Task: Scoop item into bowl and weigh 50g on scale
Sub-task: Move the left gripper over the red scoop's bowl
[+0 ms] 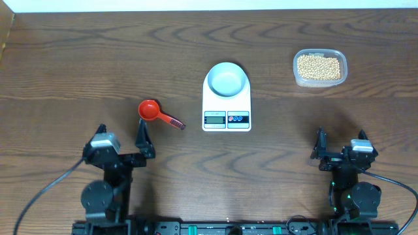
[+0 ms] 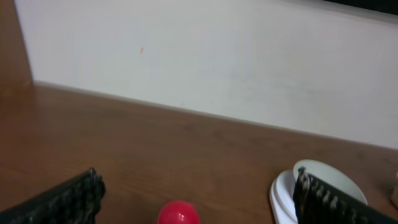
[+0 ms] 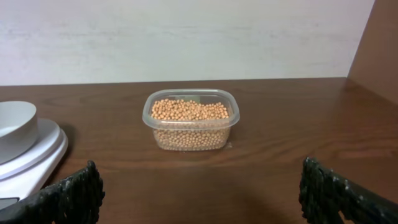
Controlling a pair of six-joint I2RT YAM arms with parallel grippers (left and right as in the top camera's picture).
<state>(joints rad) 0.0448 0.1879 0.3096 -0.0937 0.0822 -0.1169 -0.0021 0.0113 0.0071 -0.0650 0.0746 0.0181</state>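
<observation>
The pale bowl (image 1: 226, 79) stands on the white scale (image 1: 210, 104) at the table's middle, and nothing shows inside it. The beige beans (image 1: 319, 66) fill a clear tub (image 1: 296, 69) at the back right. A red scoop (image 1: 151, 110) lies left of the scale. My left gripper (image 1: 122, 134) is open just in front of the scoop, holding nothing; its wrist view shows the scoop (image 2: 178, 213) low between the fingers, and the bowl (image 2: 329, 177) at right. My right gripper (image 1: 341, 140) is open near the front right, facing the beans (image 3: 190, 111), far from them.
The table's left wooden edge (image 2: 15, 43) rises at the far left, and a white wall (image 3: 186, 37) runs behind the table. The scale's display and buttons (image 1: 226, 118) face the front. Cables trail from the cameras at both grippers.
</observation>
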